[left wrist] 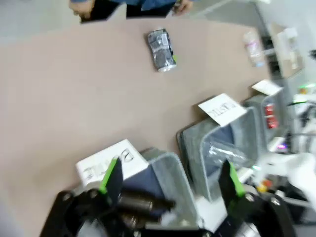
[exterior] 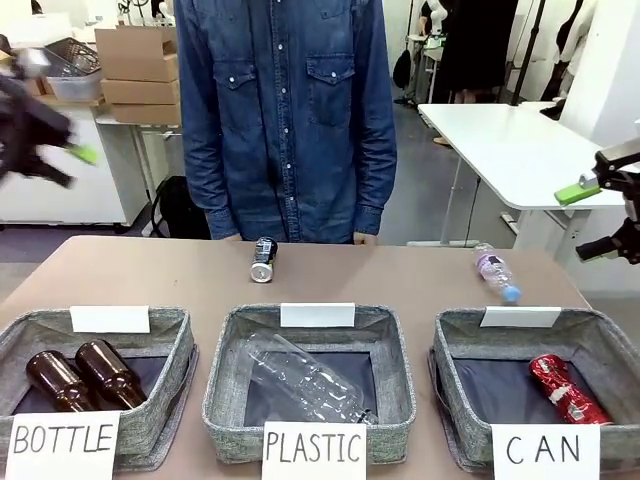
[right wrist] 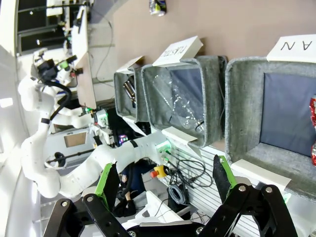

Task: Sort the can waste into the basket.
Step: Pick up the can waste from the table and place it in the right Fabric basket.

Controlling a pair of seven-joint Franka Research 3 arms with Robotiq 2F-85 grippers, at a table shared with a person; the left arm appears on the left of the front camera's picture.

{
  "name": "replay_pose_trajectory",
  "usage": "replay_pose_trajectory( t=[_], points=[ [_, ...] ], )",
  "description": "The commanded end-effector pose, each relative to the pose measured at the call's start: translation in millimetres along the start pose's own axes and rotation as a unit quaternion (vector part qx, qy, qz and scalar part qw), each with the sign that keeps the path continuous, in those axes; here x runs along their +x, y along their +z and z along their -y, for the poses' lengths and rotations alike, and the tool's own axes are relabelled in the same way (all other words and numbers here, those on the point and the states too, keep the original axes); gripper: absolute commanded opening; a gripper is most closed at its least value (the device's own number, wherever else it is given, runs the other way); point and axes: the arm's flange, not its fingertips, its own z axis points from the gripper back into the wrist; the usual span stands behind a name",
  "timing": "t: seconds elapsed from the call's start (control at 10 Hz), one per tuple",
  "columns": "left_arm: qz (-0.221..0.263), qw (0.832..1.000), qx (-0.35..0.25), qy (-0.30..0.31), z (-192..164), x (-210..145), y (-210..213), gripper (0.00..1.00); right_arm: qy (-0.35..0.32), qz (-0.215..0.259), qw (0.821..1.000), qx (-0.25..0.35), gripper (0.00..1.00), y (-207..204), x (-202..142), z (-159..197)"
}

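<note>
Three grey woven-fabric square baskets sit in a row along the bottom of the front view, each with a white paper sign so the waste can be split by kind. The one signed "CAN" (exterior: 448,352) is at lower right. A crumpled red metal drink can (exterior: 565,388) lies on its side inside it, so that half of the job looks done. The second can, dark blue-black with silver ends (exterior: 263,259), lies on its side on the bare brown table (exterior: 150,275) at upper centre. It is close to the person in a denim shirt (exterior: 285,110) and well apart from its basket, not yet sorted.

The left gripper (exterior: 68,165) hangs blurred at upper left and the right gripper (exterior: 590,220) at the right edge. Both have their fingers spread wide and hold nothing, probably raised clear to leave room for a reach.

That makes two cans. There are two brown glass bottles (exterior: 110,372) in the "BOTTLE" basket (exterior: 172,400) at lower left. There are also two clear plastic bottles, one (exterior: 300,380) in the middle "PLASTIC" basket (exterior: 222,385) and one with a blue cap (exterior: 496,272) loose on the table at upper right.
</note>
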Motion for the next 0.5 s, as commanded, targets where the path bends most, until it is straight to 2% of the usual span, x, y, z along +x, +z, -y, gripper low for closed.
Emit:
replay_pose_trajectory(
  t=[0.0, 0.1, 0.4],
  points=[
    [-0.077, 0.995, 0.058, -0.026, 25.0, 25.2, -65.8, 1.0, 0.009, -0.001, 1.0, -0.003, 1.0, 0.9, 0.4, 1.1],
    [-0.12, 0.989, 0.073, -0.048, 39.3, 40.0, -105.6, 1.0, 0.009, -0.001, 1.0, -0.003, 1.0, 0.9, 0.4, 1.1],
    [-0.157, 0.973, 0.131, -0.107, 73.8, 60.3, -212.1, 1.0, 0.009, -0.001, 1.0, -0.003, 1.0, 0.9, 0.4, 1.1]
  ],
)
